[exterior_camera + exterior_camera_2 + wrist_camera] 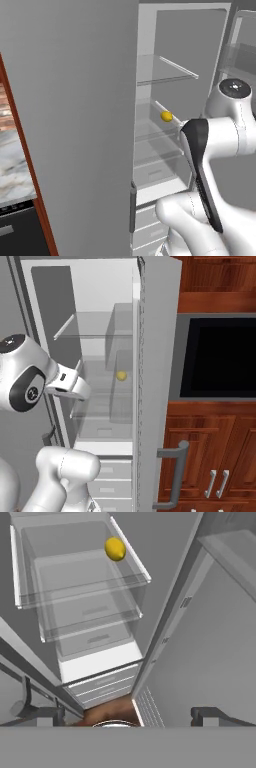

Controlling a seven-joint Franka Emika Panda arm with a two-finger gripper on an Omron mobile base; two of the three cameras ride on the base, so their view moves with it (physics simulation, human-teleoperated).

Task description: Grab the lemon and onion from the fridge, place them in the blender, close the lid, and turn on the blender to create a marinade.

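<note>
On a glass shelf partway up the open fridge (170,60) sits the lemon (166,116), a small yellow fruit about midway between the shelf's front and back edges and toward its right side as seen from the left base camera. From the right base camera the same lemon (121,375) shows through the pale interior, just left of the fridge's (150,356) long grey side wall. Along the hand camera, the lemon (115,549) lies far off at the upper part of the picture, resting on the clear shelf with nothing touching it; below that shelf come another glass shelf and then pale drawers (100,679).

Well apart from the fruit, the jaws (128,714) stand spread, their two dark tips far apart at the bottom of the hand camera's picture, with nothing between them. One fingertip (205,714) shows at the right, close to the fridge's grey inner wall (210,652).

Outside the fridge, the white arm (220,125) bends in front of the open compartment, its dark-sided link crossing the lower shelves. To the right of the fridge stands a dark built-in oven (220,356) set in reddish wood cabinets (210,456) with metal handles. To the far left, a strip of marbled counter (12,170) and a brick wall (5,107) lie beyond the fridge's closed grey side.
</note>
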